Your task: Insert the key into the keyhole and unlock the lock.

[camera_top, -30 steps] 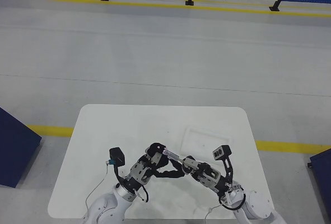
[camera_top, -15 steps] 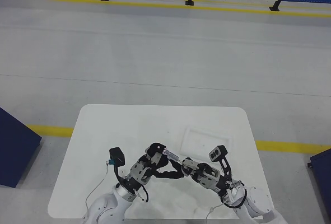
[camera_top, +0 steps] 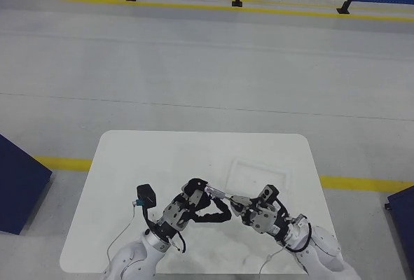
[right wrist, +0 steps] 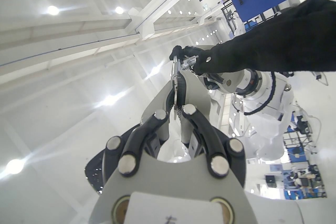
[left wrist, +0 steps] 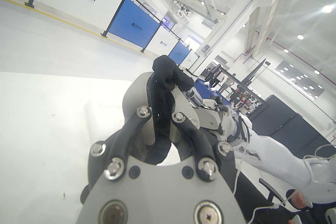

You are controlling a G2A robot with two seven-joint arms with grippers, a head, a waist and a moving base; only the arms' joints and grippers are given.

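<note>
Both arms meet in the air over the front middle of the white table (camera_top: 136, 161). My left gripper (camera_top: 204, 196) is shut on the black-sleeved lock (left wrist: 193, 97), whose silver cylinder sticks out toward the other arm (camera_top: 216, 193). My right gripper (camera_top: 237, 204) is shut on the flat metal key (right wrist: 175, 97), held edge-on between its pads. In the right wrist view the key's tip reaches the silver lock (right wrist: 188, 62) in the black sleeve held by the left gripper. How deep the key sits is hidden.
A faint rectangular outline (camera_top: 263, 171) marks the table behind the grippers. Dark blue panels stand off the table at the left (camera_top: 3, 182) and right (camera_top: 410, 210). The table's front edge runs close under both arms.
The right wrist has rolled, swinging its camera mount in toward the left arm. The left arm and the lock have kept still.
</note>
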